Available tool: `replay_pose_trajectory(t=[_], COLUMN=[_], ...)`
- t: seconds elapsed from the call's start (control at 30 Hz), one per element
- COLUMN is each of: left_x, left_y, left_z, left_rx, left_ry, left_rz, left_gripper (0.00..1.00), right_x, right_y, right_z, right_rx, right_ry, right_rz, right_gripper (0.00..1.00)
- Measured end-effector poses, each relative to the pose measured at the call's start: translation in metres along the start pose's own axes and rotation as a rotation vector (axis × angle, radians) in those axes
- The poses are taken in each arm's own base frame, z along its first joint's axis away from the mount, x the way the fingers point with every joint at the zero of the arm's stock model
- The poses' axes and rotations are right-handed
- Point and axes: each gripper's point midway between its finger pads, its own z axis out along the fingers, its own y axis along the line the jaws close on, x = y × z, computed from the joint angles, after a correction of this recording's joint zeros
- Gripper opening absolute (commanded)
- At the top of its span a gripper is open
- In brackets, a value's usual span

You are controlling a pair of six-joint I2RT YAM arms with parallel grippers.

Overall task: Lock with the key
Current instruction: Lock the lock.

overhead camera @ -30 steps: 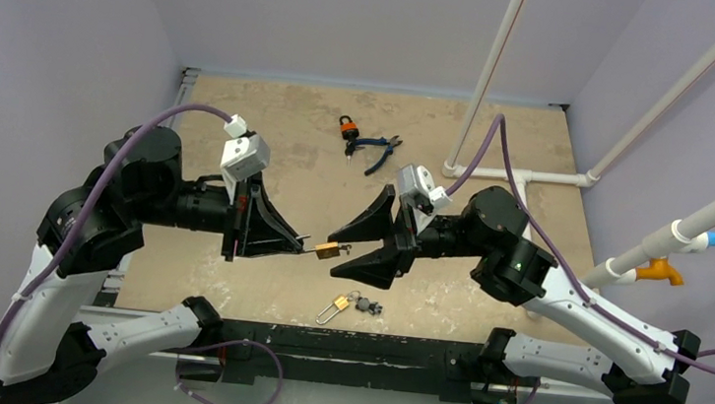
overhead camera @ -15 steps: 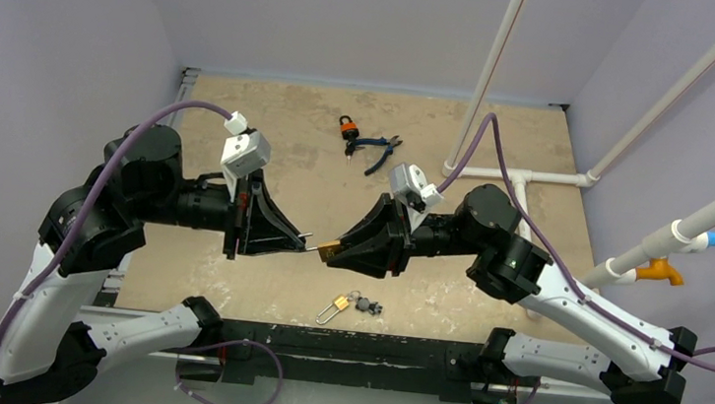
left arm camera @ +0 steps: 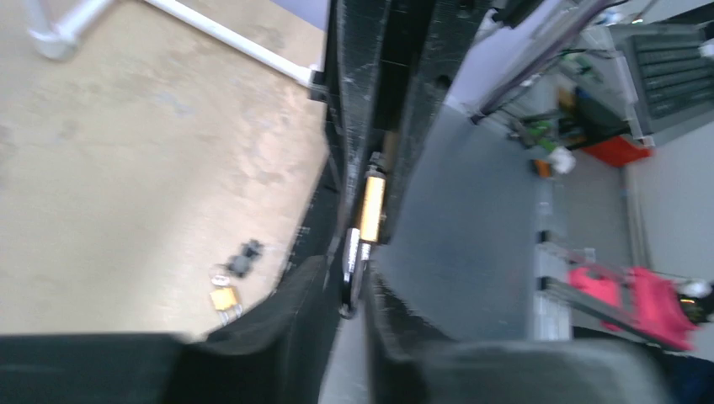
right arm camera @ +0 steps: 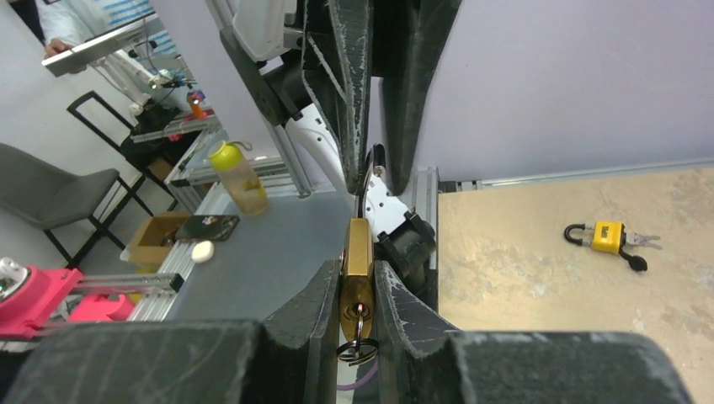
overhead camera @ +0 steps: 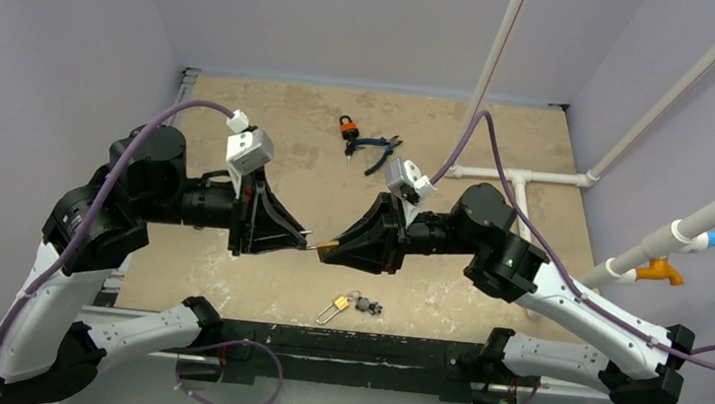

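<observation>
Nearest the front edge of the scuffed beige counter (overhead camera: 256, 286), a spare yellow-brass padlock with a silver shackle (overhead camera: 330, 308) is lying flat. A small dark figure charm on a ring is resting just beside it on the right.

Behind these, the two arms are meeting in mid-air over the middle of the counter. The right pincer (overhead camera: 337, 247) is clenching the flat sides of the small rectangular brass padlock (right arm camera: 357, 269), which is hanging clear of the counter between the arms. A thin metal ring (right arm camera: 358, 350) is dangling at the lock's end nearest the right wrist. The left pincer (overhead camera: 302, 244) is opening, its tips letting go of the padlock's dark shackle (right arm camera: 369, 172) at the opposite end; the left wrist view is too blurred to show this in detail.

Farther back, an orange-and-black padlock (overhead camera: 347, 127) is lying just beside blue-handled pliers (overhead camera: 378, 150). A frame of white plastic pipes (overhead camera: 524, 176) is standing at the far right.
</observation>
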Motion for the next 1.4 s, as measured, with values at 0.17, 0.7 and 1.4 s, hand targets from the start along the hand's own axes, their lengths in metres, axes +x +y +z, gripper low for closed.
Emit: replay_pose_trajectory(t=[0.17, 0.7, 1.4], left_x=[-0.008, 0.011, -0.027], left_y=[0.029, 0.077, 0.089], left_z=[-0.004, -0.001, -0.055], left_rx=[-0.179, -0.357, -0.617], left_ry=[-0.058, -0.032, -0.258], left_rz=[0.021, 0.059, 0.151], left_gripper=[0.49, 0.38, 0.48], right_x=[0.002, 0.012, -0.006], right_y=[-0.007, -0.015, -0.017], right_z=[0.001, 0.002, 0.006], right_rx=[0.045, 0.093, 0.111], right_ry=[-0.015, -0.05, -0.072], right_rz=[0.062, 0.198, 0.199], right_gripper=[0.0, 0.0, 0.0])
